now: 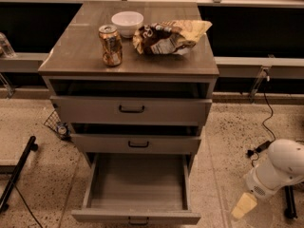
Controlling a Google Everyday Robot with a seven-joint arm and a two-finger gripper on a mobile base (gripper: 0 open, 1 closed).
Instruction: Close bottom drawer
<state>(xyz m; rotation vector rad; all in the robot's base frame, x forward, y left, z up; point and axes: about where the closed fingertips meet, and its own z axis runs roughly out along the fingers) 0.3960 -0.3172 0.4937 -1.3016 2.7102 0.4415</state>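
Note:
The bottom drawer (137, 189) of the grey cabinet is pulled far out, showing its plain grey interior. Its front (95, 217) lies along the lower edge of the view, with a small dark handle (137, 221). The middle drawer (137, 144) and the top drawer (130, 109) each stand slightly out. My gripper (243, 205) hangs low at the lower right on the white arm (281, 166). It is over the floor, to the right of the bottom drawer and apart from it.
A soda can (110, 45), a white bowl (127, 23) and a crumpled chip bag (168, 36) sit on the cabinet top. Cables and a plug (259, 148) lie on the floor at right. A black stand leg (18, 172) lies at left.

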